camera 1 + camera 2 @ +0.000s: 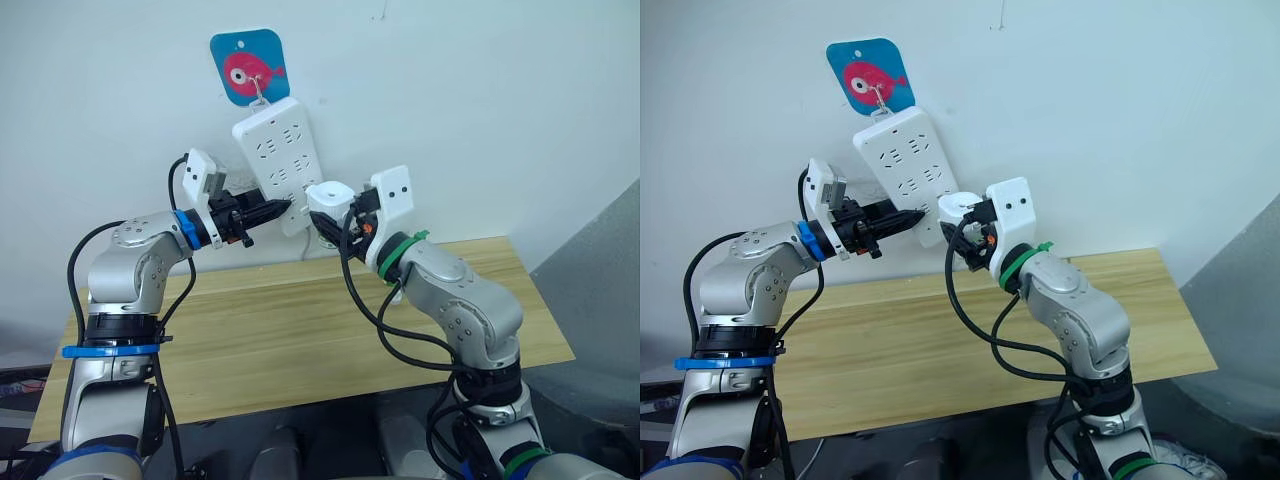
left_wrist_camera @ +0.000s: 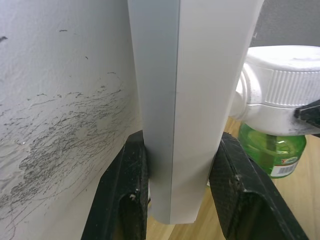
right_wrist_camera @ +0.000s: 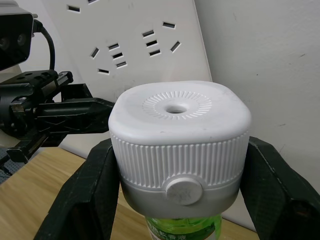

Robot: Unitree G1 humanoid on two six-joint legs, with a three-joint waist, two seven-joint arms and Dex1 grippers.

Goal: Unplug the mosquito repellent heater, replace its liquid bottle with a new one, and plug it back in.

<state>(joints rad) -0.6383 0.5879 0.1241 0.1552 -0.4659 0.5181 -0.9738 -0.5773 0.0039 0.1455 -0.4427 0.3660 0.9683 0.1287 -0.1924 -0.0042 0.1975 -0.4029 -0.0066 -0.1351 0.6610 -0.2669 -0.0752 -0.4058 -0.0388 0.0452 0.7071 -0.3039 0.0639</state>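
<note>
The white mosquito repellent heater point(image 3: 180, 130), with a round vent hole on top, has a green liquid bottle point(image 2: 272, 150) under it. My right gripper point(image 3: 180, 147) is shut on its ribbed sides. It holds the heater point(image 1: 328, 195) right at the lower end of the white power strip point(image 1: 278, 155) on the wall. The prongs are hidden, so I cannot tell if they sit in a socket. My left gripper point(image 1: 282, 210) is shut on the strip's lower end, one finger point(image 2: 125, 190) on each side of the strip point(image 2: 195, 100).
The strip hangs tilted from a blue hook plate with a pink fish point(image 1: 250, 65) on the white wall. A wooden table point(image 1: 300, 330) lies below both arms. A grey panel point(image 1: 600, 260) rises at the right.
</note>
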